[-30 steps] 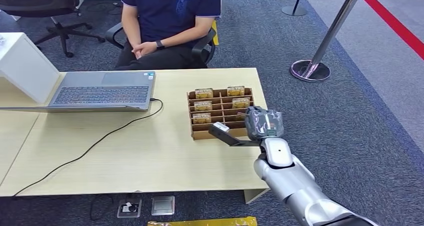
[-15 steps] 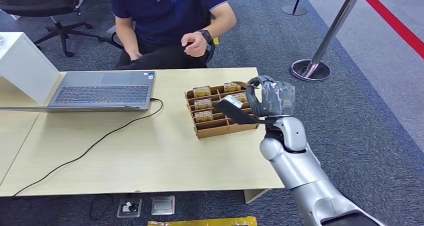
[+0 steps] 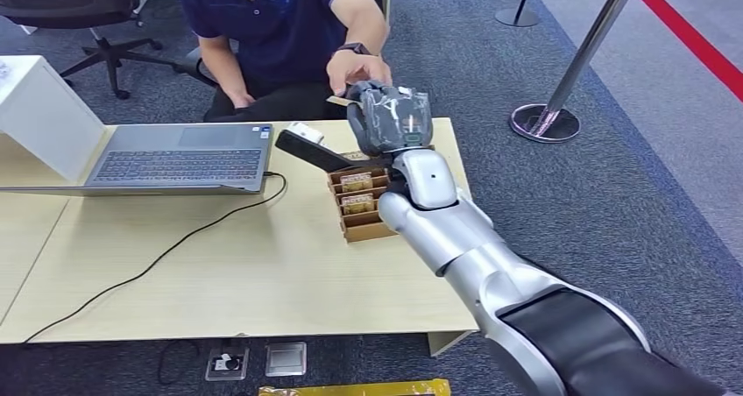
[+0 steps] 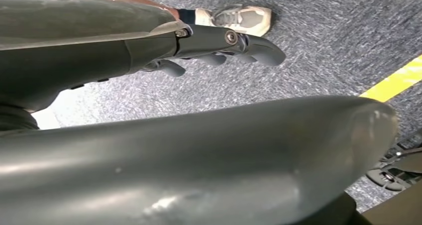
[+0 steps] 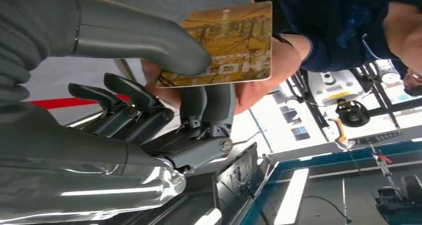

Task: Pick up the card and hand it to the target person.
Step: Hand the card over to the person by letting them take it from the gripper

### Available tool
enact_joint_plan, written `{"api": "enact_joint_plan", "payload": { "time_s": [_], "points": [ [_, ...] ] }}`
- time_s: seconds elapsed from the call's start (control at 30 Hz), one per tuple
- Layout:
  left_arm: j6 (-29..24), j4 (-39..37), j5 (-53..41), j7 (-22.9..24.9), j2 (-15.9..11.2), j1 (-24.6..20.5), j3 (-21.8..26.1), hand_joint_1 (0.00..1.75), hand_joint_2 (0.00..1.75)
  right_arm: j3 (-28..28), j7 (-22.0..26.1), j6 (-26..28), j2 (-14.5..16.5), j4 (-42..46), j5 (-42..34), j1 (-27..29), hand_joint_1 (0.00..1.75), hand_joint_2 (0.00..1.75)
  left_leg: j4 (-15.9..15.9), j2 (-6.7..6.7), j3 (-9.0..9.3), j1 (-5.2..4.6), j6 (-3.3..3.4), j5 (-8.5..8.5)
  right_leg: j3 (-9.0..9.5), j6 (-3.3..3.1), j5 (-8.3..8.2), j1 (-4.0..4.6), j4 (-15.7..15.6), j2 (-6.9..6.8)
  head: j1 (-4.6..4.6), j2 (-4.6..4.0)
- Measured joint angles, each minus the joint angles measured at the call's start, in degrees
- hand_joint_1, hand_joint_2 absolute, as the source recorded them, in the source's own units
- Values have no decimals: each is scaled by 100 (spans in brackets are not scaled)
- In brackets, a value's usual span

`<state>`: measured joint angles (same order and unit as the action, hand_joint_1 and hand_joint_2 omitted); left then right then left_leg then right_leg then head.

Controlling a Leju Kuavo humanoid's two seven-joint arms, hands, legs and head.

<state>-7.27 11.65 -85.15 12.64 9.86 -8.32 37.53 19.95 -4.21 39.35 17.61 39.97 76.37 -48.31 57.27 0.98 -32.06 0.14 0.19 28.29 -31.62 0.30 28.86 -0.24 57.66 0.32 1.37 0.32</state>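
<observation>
**Card held up at the person's hand**

The right hand (image 3: 390,116) was raised above the far edge of the table (image 3: 219,265) and pinched the card (image 5: 226,41) between the thick thumb and the darker fingers (image 5: 206,103). The card was golden-brown with a printed picture and some letters. The person's hand (image 3: 359,67) reached forward and was right behind the card; in the right wrist view it seemed to touch the card's back, but I could not tell if it already gripped it.

Below the right arm stood the cardboard card holder (image 3: 359,205), with more cards in its compartments; the forearm covered its right part. A grey laptop (image 3: 180,155) was open on the left side of the table, and its black cable (image 3: 158,260) ran across the tabletop. A stanchion base (image 3: 543,123) stood on the carpet to the right.

The left hand (image 4: 219,46) hung over the carpet, with fingers slightly curled and apart, holding nothing. A sneaker (image 4: 234,18) was on the floor near it.
</observation>
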Motion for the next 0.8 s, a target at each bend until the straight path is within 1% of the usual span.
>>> {"api": "enact_joint_plan", "payload": {
  "time_s": [0.1, 0.23, 0.6, 0.73, 0.8],
  "points": [
    [-19, 0, 0, 1, 0, 20, 1, 0, 0, 37, -105, 2, 110, -110, 337, 5, 175, 175, 0, 0, -3, 0, 0, 0, -4, 0, 0, 0, 0, 0, -2, 0],
    [-17, 0, -2, -15, -1, 59, 2, 0, 0, 38, -163, 3, 175, -210, 508, 4, 175, 175, 0, 0, -3, 0, 0, 0, -5, 0, 0, 0, -1, 0, -2, 0],
    [90, 0, -152, -8, 0, 54, -7, 0, 0, -59, -174, 8, 133, -281, 719, 63, 175, 175, 3, -1, -3, 0, 0, 0, -7, 0, -1, 0, -1, 1, -2, 0],
    [73, 0, -157, -9, 0, 30, -7, 0, 0, -124, -150, 8, 127, -304, 746, 67, 0, 175, 3, -1, -5, 0, 0, 0, -9, 0, -1, 0, -1, 1, -3, 1],
    [58, 0, -157, -12, 0, 22, -7, 0, 0, -143, -135, 8, 131, -330, 733, 66, 0, 175, 3, -1, -5, 0, 0, 0, -10, 0, -1, 0, -1, 1, -5, 0]
  ]
}}
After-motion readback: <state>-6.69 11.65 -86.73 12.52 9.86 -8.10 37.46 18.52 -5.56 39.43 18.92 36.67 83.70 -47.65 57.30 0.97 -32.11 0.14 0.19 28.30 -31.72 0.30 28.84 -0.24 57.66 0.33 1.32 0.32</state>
